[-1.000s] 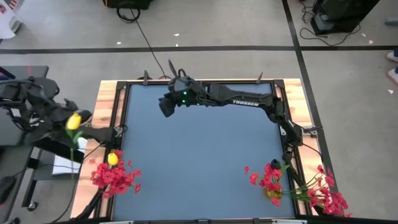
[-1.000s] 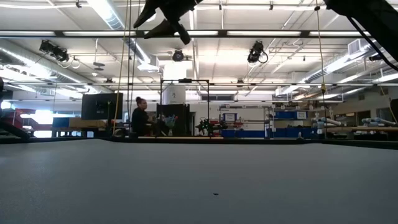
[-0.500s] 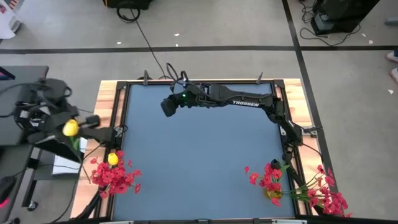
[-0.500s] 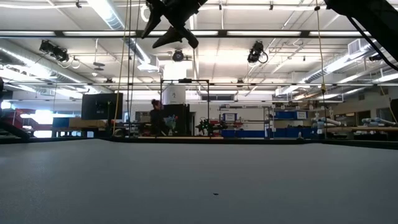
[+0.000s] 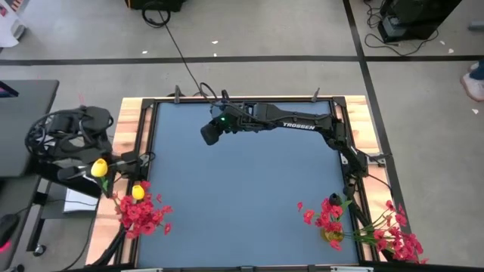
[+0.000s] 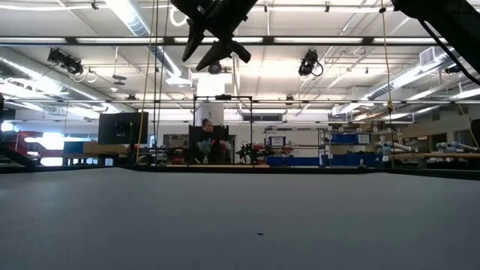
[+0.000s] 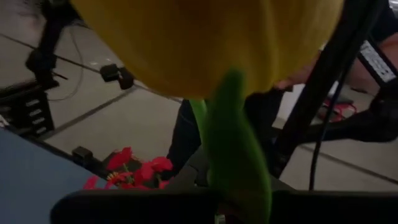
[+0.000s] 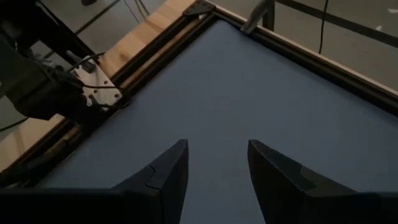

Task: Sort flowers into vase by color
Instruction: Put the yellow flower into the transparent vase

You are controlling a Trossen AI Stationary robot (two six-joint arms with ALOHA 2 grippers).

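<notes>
The yellow tulip (image 5: 99, 168) pinched in my left claw (image 5: 106, 171) has swung down toward the red bunch (image 5: 144, 215) at seven o'clock off the surface (image 5: 242, 196); my right claw (image 5: 210, 134) hovers spread at twelve, so placing seems near.

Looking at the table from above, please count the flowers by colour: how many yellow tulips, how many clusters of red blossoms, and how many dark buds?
yellow tulips: 2, one in the left claw, one at the left edge
red blossom clusters: 3
dark bud: 1
Total: 6
A yellowish spot under the right-hand red blossoms is too unclear to count.
</notes>
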